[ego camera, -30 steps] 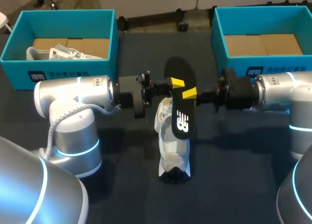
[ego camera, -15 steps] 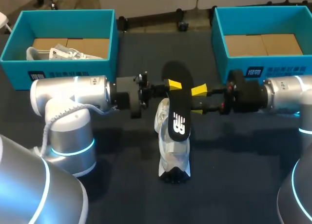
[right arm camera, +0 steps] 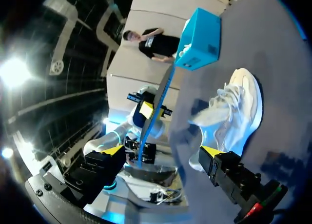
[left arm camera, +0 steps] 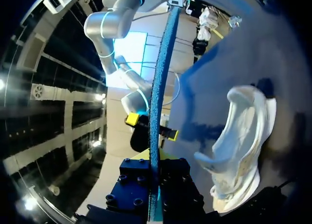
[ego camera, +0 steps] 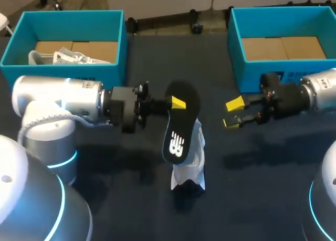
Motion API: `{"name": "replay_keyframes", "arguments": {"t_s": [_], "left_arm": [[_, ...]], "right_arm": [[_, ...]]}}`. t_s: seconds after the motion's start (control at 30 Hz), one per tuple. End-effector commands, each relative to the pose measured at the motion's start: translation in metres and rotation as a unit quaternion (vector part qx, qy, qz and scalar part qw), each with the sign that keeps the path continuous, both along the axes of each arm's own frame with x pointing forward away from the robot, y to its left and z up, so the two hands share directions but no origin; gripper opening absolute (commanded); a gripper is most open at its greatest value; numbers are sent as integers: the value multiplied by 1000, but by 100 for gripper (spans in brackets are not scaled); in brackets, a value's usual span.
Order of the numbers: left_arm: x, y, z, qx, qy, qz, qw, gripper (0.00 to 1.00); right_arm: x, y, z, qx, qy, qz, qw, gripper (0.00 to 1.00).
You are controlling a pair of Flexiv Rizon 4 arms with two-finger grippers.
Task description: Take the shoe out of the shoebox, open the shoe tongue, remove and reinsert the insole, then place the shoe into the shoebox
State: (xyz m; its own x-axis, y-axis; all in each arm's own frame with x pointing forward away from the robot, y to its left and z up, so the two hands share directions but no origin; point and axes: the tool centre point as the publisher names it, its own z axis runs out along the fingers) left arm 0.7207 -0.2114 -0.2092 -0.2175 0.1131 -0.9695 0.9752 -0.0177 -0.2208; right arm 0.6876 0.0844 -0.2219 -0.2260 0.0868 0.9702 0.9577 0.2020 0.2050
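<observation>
One table (ego camera: 252, 188), dark, bearing every item below.
Two arms: left arm (ego camera: 58, 102) entering from 9 o'clock, right arm (ego camera: 320, 91) from 3 o'clock.
Two blue boxes: left box (ego camera: 68, 75) at 10 o'clock of the table's middle, holding a second pale shoe (ego camera: 68, 57); right box (ego camera: 237, 52) at 2 o'clock, showing only its cardboard floor.
One white shoe (ego camera: 190, 165), outside both boxes at the table's middle, lying along the 12-to-6 line.
One black insole (ego camera: 181, 123), tilted over the shoe's 12 o'clock end; contact with the shoe cannot be told.
Left gripper (ego camera: 177, 102): jaws clamped on the insole's 9 o'clock edge.
Right gripper (ego camera: 233, 113): jaws spread and empty, at 3 o'clock of the insole, apart from it.
</observation>
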Motion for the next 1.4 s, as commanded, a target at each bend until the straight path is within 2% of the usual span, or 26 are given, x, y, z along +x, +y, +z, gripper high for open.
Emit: {"name": "replay_keyframes", "arguments": {"t_s": [0.03,0.3,0.37,0.4,0.5,0.73,0.8,0.83,0.87,0.93,1.27,1.33,1.4], "left_arm": [[-19,20,8,23,11,-1,1000,0],[-50,27,9,48,10,-3,999,0],[-57,28,9,52,19,-9,998,0],[-62,28,9,57,27,-12,998,0],[-73,29,8,65,55,-19,996,0],[-99,33,7,94,105,-22,990,0],[-107,33,6,93,124,-27,988,0],[-108,33,6,90,131,-27,987,0],[-111,32,5,87,145,-32,985,0],[-112,32,2,100,140,-27,985,0],[-112,32,2,100,140,-27,985,0],[-115,28,4,101,140,-26,985,0],[-120,24,6,101,168,-34,980,0]], "right_arm": [[5,-6,-8,1,15,28,999,100],[5,-6,-8,1,15,28,999,100],[5,-7,-6,-52,-27,66,996,100],[4,-10,-5,-71,-52,94,992,100],[3,-18,-5,-96,-95,158,978,100],[-3,-31,-5,-158,-147,264,940,100],[-6,-34,-8,-176,-174,290,925,100],[-8,-35,-9,-174,-186,299,920,100],[-11,-35,-12,-165,-205,327,908,100],[-11,-35,-12,-165,-205,327,908,100],[-11,-35,-12,-165,-205,327,908,100],[-18,-36,-8,-198,-243,333,890,100],[-28,-38,-8,-229,-265,338,873,100]]}}
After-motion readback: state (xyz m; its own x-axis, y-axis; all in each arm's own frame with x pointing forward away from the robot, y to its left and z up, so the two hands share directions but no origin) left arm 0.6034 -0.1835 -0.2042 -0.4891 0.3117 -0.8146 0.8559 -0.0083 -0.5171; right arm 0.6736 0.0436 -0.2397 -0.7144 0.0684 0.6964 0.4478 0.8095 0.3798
